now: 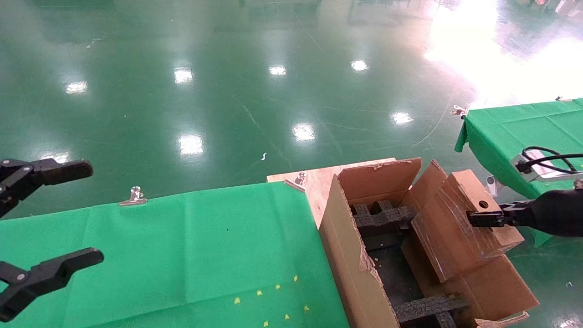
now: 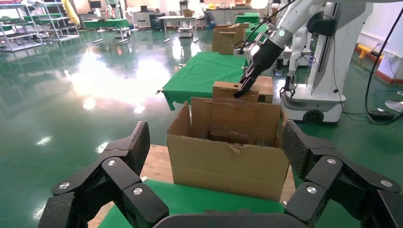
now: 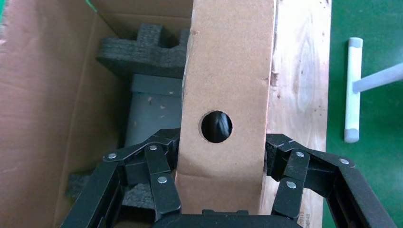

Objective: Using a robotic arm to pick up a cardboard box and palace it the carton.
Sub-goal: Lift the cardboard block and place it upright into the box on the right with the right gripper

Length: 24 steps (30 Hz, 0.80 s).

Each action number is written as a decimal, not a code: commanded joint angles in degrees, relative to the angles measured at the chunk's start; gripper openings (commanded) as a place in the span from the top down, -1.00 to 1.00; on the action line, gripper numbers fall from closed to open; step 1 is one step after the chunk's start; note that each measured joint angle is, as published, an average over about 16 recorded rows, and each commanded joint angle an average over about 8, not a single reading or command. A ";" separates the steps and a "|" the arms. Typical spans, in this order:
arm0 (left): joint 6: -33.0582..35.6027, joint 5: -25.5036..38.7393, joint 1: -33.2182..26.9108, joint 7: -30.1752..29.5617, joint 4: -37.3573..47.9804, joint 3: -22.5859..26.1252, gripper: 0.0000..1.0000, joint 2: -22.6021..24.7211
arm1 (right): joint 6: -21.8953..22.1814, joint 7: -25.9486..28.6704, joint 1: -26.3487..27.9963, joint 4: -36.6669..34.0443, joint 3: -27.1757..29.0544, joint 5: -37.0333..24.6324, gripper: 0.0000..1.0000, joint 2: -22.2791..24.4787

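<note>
The cardboard box, small, brown and taped, with a round hole in one face, hangs tilted over the right side of the carton. My right gripper is shut on it, and in the right wrist view the fingers press both sides of the cardboard box. The white robotic arm reaches down to the box above the carton. Black foam inserts lie inside the carton. My left gripper hovers open and empty over the green table, far left.
A green-cloth table with metal clips lies left of the carton, which stands on a wooden board. A second green table is at the right. A white robot base stands beyond the carton in the left wrist view.
</note>
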 commanded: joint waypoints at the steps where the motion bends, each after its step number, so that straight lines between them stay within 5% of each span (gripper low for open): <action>1: 0.00 0.00 0.00 0.00 0.00 0.00 -1.00 0.00 | 1.49 0.97 -0.90 0.94 -0.36 0.11 1.00 0.15; 24: 0.00 0.00 0.00 0.00 0.00 0.00 -1.00 0.00 | 9.96 3.51 -7.06 -1.11 -3.90 -1.76 1.00 -6.69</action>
